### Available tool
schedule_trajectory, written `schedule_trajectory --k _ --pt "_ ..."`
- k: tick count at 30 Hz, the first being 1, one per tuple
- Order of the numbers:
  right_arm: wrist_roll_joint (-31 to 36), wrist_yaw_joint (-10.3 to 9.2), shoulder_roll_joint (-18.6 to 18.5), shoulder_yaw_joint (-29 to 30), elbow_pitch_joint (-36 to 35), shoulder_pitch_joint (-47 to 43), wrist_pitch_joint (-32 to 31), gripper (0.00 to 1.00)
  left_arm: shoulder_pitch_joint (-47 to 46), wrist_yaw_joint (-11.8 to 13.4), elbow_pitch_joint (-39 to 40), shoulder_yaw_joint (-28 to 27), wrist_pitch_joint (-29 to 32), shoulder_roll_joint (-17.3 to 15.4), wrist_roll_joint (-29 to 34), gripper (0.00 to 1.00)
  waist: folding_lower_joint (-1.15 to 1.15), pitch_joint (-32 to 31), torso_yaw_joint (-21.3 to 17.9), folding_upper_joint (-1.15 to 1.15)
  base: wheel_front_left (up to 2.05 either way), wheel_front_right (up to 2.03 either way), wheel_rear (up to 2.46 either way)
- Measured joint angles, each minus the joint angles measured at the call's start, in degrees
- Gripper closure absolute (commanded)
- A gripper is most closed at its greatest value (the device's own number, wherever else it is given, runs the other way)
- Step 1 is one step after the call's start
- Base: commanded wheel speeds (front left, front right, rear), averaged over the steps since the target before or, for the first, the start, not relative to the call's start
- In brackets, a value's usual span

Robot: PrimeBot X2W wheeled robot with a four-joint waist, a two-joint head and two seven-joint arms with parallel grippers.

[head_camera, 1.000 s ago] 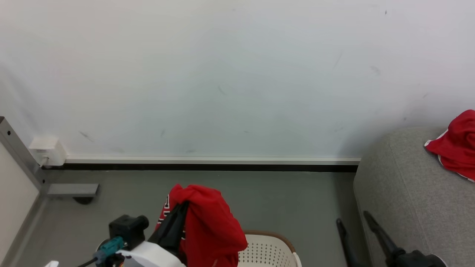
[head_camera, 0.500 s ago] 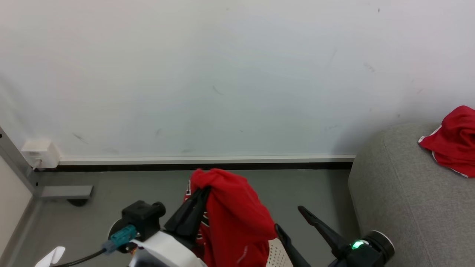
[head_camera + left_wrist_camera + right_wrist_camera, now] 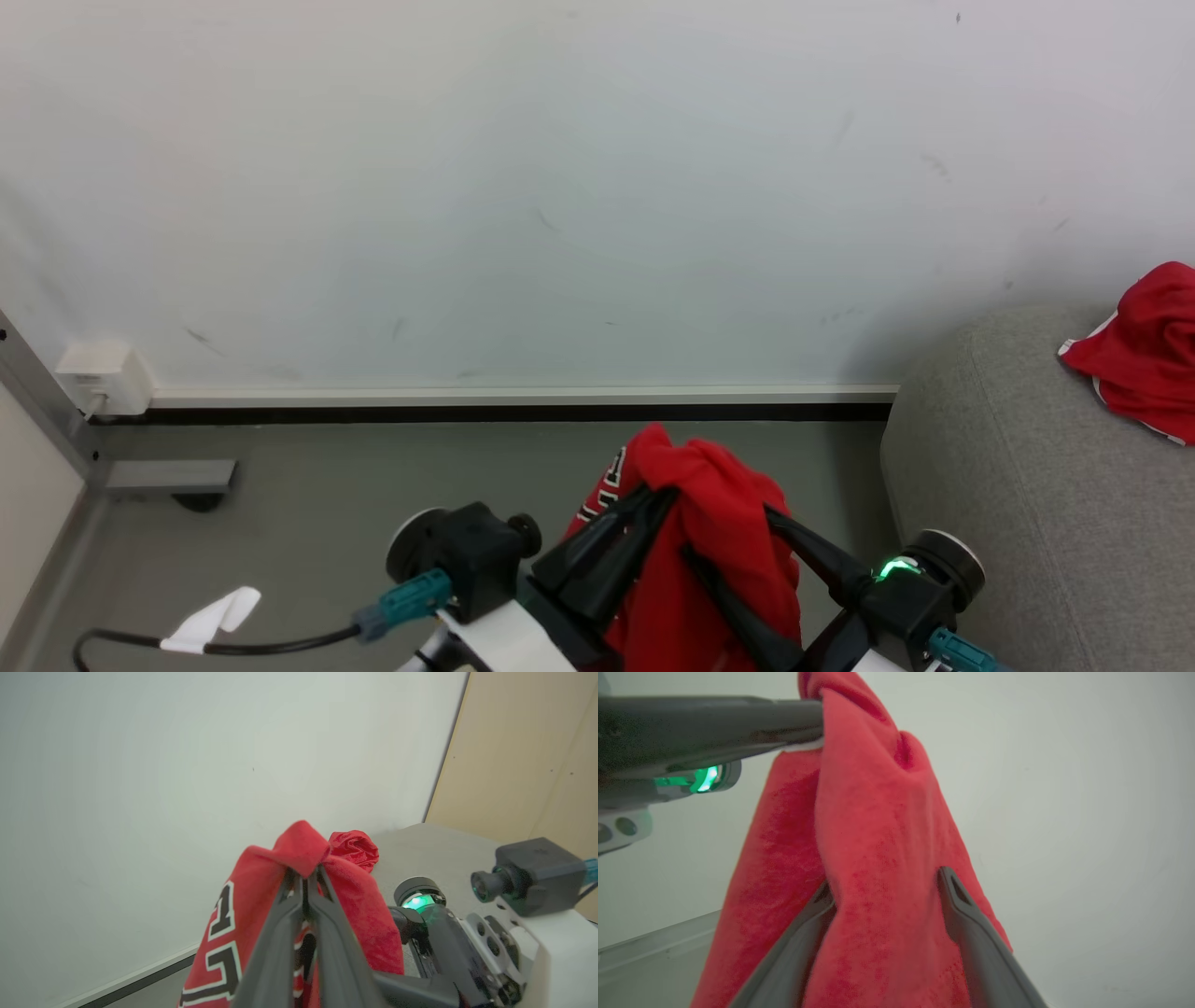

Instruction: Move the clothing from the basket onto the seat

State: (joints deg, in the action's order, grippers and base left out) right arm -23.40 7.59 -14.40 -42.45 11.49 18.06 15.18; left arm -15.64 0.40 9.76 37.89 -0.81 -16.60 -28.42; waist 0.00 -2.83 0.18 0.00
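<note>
Your left gripper [image 3: 306,876] is clamped tight on a bunched fold of a red jersey [image 3: 724,509]. Its two long dark fingers are pressed together, and soft cloth puffs out past the tips. The left arm rises from the bottom of the head view, fingers slanting up and toward the sofa [image 3: 990,467]. The jersey drapes from that pinch in loose folds. Its fabric looks matte and slightly fuzzy, with black block lettering outlined in white on the side away from the sofa.

Your right gripper [image 3: 733,537] comes up from the sofa side with its fingers spread apart. In the right wrist view the hanging cloth lies between them, not squeezed. A green light glows on that wrist.

The jersey hangs in the air near the sofa's rounded end, above the smooth grey floor [image 3: 308,485]. The sofa is light grey and coarse-woven, with soft curved edges. A second jersey [image 3: 1144,359], crumpled, red with white trim, lies on the sofa, well apart from both grippers. A pale, scuffed wall [image 3: 560,187] stands behind the sofa.
</note>
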Motion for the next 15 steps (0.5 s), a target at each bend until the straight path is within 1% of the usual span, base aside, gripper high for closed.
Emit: schedule_trajectory --k 4,6,9,10,11,12,15 --pt "-1.7 0.00 -0.8 -1.6 1.2 1.1 0.0 0.00 -1.0 -3.5 1.5 2.3 0.3 0.4 -1.1 1.00 0.00 0.0 0.2 0.00 0.00 0.00 0.00" --pt "-2.7 0.00 -1.0 -2.5 1.3 1.6 0.0 0.00 -1.3 -4.5 1.6 3.2 0.7 0.4 -1.7 1.00 0.00 0.0 0.2 0.00 0.00 0.00 0.00" --pt "-4.1 0.00 -1.5 -3.7 1.5 2.1 0.0 0.00 -1.6 -5.2 1.6 3.8 0.7 0.4 -2.6 1.00 0.00 0.0 0.1 0.00 0.00 0.00 0.00" --pt "-4.5 0.00 -1.5 -3.9 1.7 2.2 0.0 0.12 -1.7 -5.4 1.5 4.0 0.7 0.4 -2.7 1.00 0.00 0.0 0.0 0.00 0.00 0.00 0.00" --pt "-4.8 0.00 -1.5 -4.0 1.7 2.3 0.0 0.84 -1.7 -5.4 1.5 4.1 0.7 0.3 -3.0 1.00 0.00 0.0 -0.1 0.00 0.00 0.00 0.00" --pt "-5.1 0.00 -1.5 -3.9 1.7 2.5 0.0 1.00 -1.7 -5.4 1.4 4.1 0.6 0.4 -3.1 1.00 0.00 0.1 -0.2 0.00 0.00 0.00 0.00" --pt "-6.2 0.00 -1.6 -3.8 1.7 2.6 0.0 1.00 -1.9 -5.6 0.3 4.1 0.0 0.3 -3.2 1.00 0.00 0.2 -0.6 0.00 0.00 0.00 0.00"
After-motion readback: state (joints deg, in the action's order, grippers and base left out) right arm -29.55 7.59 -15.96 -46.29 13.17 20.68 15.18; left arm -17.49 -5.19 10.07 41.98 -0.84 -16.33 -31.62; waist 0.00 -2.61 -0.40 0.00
